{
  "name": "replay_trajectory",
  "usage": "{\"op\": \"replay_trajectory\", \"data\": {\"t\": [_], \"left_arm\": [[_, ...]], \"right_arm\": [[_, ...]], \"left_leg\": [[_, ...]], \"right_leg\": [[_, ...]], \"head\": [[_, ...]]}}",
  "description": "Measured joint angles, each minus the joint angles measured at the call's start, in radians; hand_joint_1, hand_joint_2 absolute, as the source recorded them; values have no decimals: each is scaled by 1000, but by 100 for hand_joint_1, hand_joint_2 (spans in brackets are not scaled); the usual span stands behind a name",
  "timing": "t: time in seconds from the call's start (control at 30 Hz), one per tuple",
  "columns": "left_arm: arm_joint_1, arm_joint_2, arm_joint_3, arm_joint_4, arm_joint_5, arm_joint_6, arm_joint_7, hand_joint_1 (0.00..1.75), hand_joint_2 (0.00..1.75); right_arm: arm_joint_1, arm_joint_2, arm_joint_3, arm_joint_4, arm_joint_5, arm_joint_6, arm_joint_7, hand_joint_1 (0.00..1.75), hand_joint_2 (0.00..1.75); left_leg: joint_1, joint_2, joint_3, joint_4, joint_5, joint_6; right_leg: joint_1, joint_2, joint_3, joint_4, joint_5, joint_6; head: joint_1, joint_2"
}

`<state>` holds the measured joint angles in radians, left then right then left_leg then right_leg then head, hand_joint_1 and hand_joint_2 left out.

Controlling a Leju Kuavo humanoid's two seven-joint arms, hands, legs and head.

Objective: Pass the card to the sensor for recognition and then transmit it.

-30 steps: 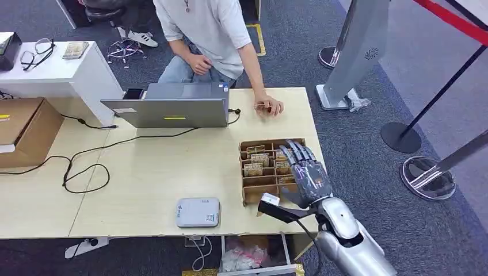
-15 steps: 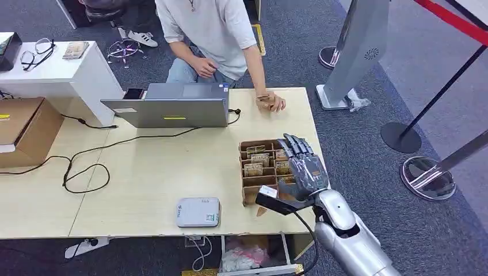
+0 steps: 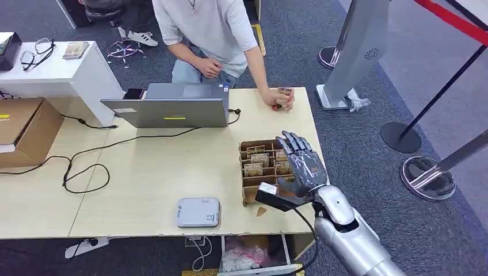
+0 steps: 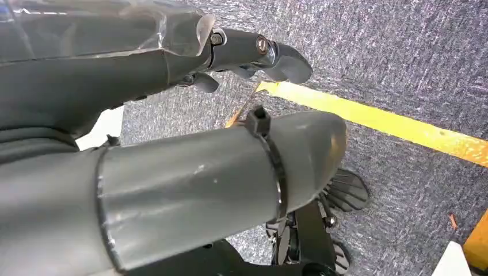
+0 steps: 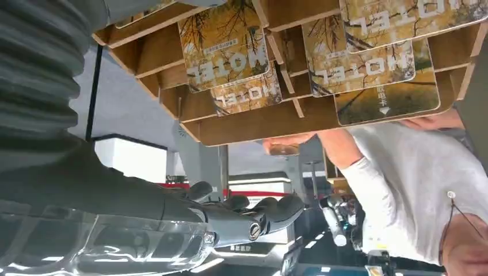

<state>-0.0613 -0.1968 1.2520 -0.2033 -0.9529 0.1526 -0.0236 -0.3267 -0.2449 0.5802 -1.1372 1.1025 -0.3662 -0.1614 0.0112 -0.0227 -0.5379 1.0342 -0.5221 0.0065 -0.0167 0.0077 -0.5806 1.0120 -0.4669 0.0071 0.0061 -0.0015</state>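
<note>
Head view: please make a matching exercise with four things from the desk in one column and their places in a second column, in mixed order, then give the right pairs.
Things:
1. laptop
2. card reader
3. card box
4. right hand

Places:
A. near the front edge of the desk
B. over the card box
C. at the back of the desk, in front of the person
D. on the right part of the desk, holding rows of cards

Pairs: 1-C, 2-A, 3-D, 4-B

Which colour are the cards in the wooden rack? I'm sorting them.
Golden-yellow cards with dark branches and white lettering; clearest in the right wrist view.
</note>
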Motion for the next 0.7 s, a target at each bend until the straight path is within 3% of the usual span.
{"op": "replay_trajectory", "data": {"t": [0.27,0.47,0.5,0.7], "left_arm": [[0,0,0,0,0,0,0,0,0],[0,0,0,0,0,0,0,0,0],[0,0,0,0,0,0,-1,0,0],[0,0,0,0,0,0,-1,0,0]], "right_arm": [[-1,0,9,12,-3,0,3,7,175],[-1,0,14,25,-7,0,12,24,175],[-1,0,15,27,-7,0,12,42,175],[-1,0,16,27,-7,0,12,42,175]], "left_leg": [[0,0,0,0,0,0],[0,0,0,0,0,0],[0,0,0,0,0,0],[0,0,0,0,0,0]], "right_leg": [[0,0,0,0,0,0],[0,0,0,0,0,0],[0,0,0,0,0,0],[0,0,0,0,0,0]], "head": [[0,0],[0,0],[0,0],[0,0]]}}
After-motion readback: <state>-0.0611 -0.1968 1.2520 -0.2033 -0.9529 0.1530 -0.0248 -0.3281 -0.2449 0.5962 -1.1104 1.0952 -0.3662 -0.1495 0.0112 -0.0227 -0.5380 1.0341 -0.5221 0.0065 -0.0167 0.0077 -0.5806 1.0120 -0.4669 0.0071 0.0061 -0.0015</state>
